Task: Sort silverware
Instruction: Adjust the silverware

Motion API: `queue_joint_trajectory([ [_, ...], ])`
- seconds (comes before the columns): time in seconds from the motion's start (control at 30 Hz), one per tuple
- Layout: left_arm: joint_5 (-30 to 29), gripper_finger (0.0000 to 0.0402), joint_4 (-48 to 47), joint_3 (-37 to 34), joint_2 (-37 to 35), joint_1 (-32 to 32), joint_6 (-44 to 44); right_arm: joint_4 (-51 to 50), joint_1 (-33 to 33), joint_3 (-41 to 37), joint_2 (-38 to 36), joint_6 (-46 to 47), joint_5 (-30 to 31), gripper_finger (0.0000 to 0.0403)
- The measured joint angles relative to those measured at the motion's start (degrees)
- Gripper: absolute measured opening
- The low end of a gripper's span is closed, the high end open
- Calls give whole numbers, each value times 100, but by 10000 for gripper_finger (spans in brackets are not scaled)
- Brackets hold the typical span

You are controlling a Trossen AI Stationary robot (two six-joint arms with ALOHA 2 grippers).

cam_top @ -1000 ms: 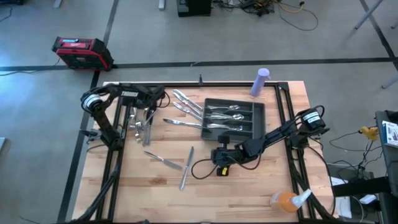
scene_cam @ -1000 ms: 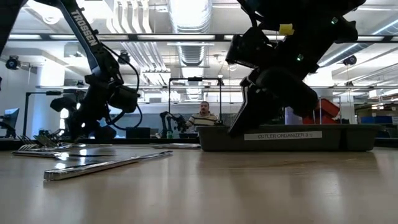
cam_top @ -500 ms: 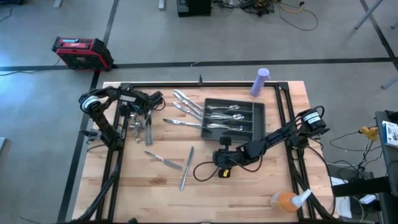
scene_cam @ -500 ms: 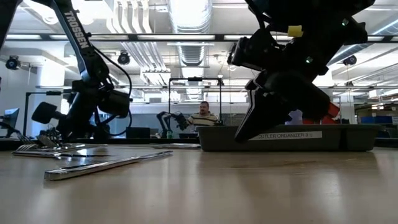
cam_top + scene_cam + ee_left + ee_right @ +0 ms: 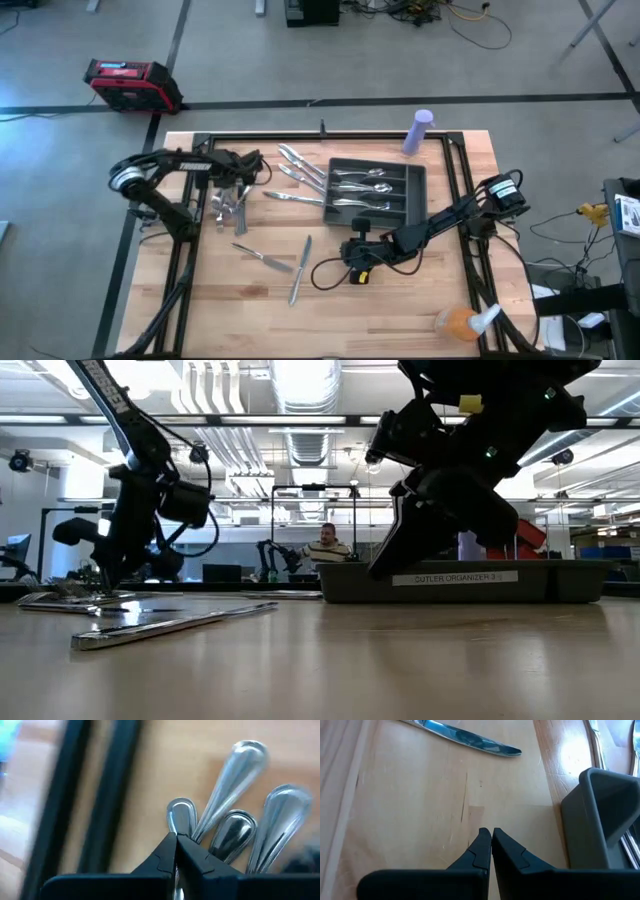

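Silverware lies in a pile (image 5: 225,205) at the table's left. Loose pieces lie at the far middle (image 5: 300,162), beside the tray (image 5: 293,197) and toward the near middle (image 5: 300,268). More pieces lie in the dark grey tray (image 5: 418,172). My left gripper (image 5: 176,837) is shut, pointing down at the pile's rounded handle ends (image 5: 105,582). My right gripper (image 5: 491,833) is shut above bare wood by the tray's near left corner (image 5: 358,232), with a knife (image 5: 465,737) ahead of it. My left gripper points down from above with its shut fingertips right at the rounded handle end (image 5: 181,816) of one piece in the pile. That piece slants up among its neighbours. I cannot tell whether the fingertips touch it.
A purple bottle (image 5: 419,131) stands at the far edge and an orange spray bottle (image 5: 460,320) lies at the near right corner. Black frame rails (image 5: 190,215) run along both table sides. A person (image 5: 327,546) sits far behind the table. Bare wood lies along the near edge.
My left arm has stretched out flatter, and its gripper has tipped down and sunk onto the silverware pile. My right gripper dipped a little toward the near edge and came back beside the tray. Some silverware in the pile has shifted.
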Motion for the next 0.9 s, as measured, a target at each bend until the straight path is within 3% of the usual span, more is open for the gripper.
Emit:
queue_joint_trajectory([
  [0.13, 988, 0, 108, -16, -562, -775, 127, -4, 0, 0, 0, -4, -2, 0],
  [0.2, 1128, 0, 178, -15, -860, -1265, 168, -2, 0, 0, -2, -2, -2, 0],
  [0.53, -58, 0, -104, -12, -2169, -3342, -214, 44, -45, 52, -2, -212, -4, 0],
  [0.7, -335, 0, -968, -256, -2233, -3052, -1033, 173, -267, 280, 0, -352, -4, 0],
  [0.9, -187, 0, -381, -744, -1629, -2050, -506, 141, -581, 751, 31, -455, -7, 0],
])
